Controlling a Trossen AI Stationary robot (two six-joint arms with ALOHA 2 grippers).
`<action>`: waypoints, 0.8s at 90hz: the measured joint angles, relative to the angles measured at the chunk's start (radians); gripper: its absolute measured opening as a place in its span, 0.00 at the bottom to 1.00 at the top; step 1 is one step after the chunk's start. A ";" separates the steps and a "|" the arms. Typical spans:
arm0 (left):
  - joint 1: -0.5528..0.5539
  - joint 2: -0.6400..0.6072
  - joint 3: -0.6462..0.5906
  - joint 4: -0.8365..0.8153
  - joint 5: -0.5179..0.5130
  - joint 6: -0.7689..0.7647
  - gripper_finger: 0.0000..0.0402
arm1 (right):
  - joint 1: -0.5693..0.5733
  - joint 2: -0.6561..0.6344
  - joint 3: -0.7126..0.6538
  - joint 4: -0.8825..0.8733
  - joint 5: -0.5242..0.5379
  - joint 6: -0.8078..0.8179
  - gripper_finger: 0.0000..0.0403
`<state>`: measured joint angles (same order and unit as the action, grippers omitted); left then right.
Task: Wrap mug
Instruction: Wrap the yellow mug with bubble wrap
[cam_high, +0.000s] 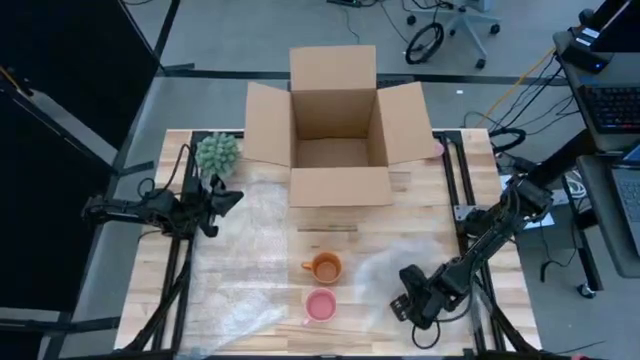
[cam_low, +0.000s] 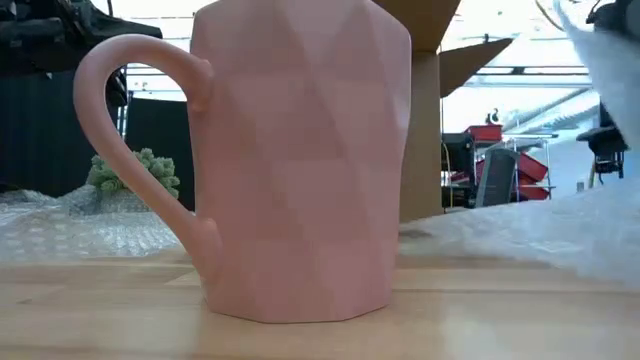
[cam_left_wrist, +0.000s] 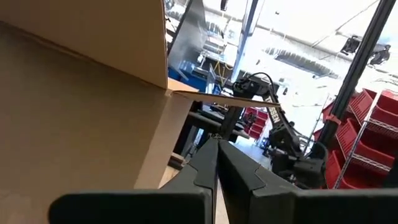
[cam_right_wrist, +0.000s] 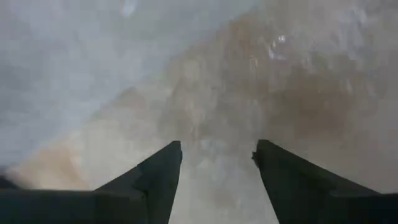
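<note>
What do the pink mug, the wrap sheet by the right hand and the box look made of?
Pink mug: likely matte ceramic, with a faceted, dull surface. Wrap sheet: translucent plastic bubble wrap, its bumpy texture showing under the open right hand. Box: plain brown cardboard with its flaps open.

Bright backlit windows, glare behind pink mug (cam_low: 300, 160); soft focus.

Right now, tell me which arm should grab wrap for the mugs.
Right. The right gripper is open, low over the bubble wrap beside the pink mug; the left gripper, shut, waits near the box.
</note>
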<state>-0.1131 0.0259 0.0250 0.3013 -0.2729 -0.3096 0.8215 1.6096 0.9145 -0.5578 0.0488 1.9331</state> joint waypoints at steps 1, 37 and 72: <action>0.000 0.000 0.000 0.001 0.000 0.000 0.00 | -0.001 0.000 0.005 -0.003 0.003 -0.004 0.49; 0.000 0.000 0.000 0.004 0.001 0.000 0.00 | -0.156 -0.056 0.044 -0.260 0.793 -0.304 0.49; 0.000 0.000 0.000 0.004 0.001 0.001 0.00 | -0.311 -0.294 0.044 -0.401 0.864 -0.524 0.49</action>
<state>-0.1132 0.0257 0.0250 0.3054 -0.2722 -0.3089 0.5110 1.3153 0.9581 -0.9584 0.9133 1.4092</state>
